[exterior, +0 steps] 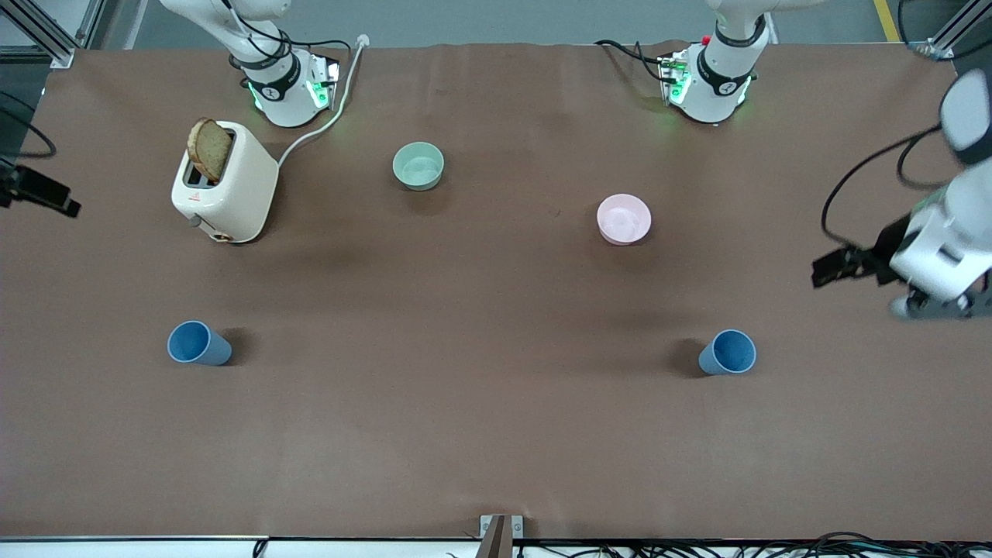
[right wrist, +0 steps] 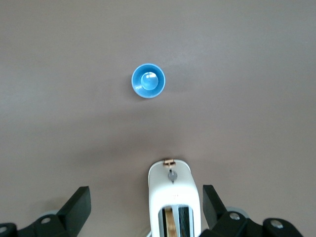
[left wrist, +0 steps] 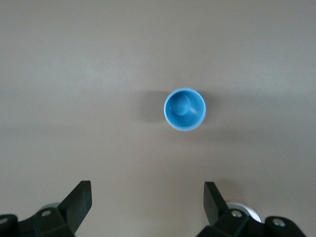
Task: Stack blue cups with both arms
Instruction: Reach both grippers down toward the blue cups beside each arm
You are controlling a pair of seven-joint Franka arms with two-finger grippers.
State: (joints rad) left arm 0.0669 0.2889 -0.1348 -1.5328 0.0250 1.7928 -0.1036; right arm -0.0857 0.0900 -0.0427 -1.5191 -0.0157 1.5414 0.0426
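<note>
Two blue cups stand upright and far apart on the brown table. One cup [exterior: 199,343] is toward the right arm's end, the other cup [exterior: 728,353] toward the left arm's end. My left gripper [left wrist: 147,190] is open and empty, high over the table, with its cup [left wrist: 184,109] ahead of the fingertips. The left arm's hand [exterior: 942,248] shows at the edge of the front view. My right gripper [right wrist: 145,192] is open and empty, high over the toaster, with its cup [right wrist: 148,81] farther ahead. The right gripper shows at the left edge of the front view.
A cream toaster [exterior: 225,182] with a slice of bread stands near the right arm's base and also shows in the right wrist view [right wrist: 170,197]. Its white cable runs to the table's back edge. A pale green bowl [exterior: 418,165] and a pink bowl [exterior: 624,218] sit mid-table.
</note>
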